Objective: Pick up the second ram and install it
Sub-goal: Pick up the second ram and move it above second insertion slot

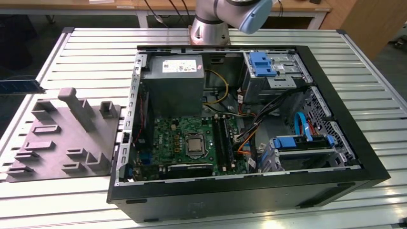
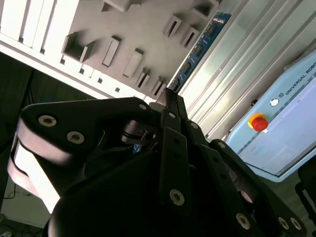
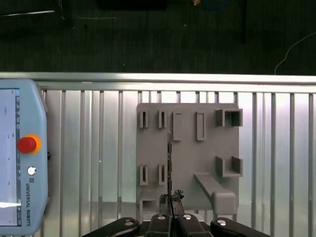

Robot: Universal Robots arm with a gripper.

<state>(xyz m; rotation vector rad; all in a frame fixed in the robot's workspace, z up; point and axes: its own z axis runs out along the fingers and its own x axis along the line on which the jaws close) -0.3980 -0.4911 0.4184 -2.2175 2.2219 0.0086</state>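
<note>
Hanging ram stick, exterior view: thin blue board at the exterior view's left edge, apart from the grey fixture and well apart from the open computer case
memory slots, exterior view: long dark slots beside the processor socket; I cannot tell whether any is filled
gripper, second wrist view: fingers closed on one end of the ram stick, which juts out alongside the fixture
gripper, first wrist view: pinched on the stick, seen edge-on over the fixture; a teach pendant lies nearby
handling: probably light, stiff and brittle, so best held by its bare edges, away from chips and contacts
</note>
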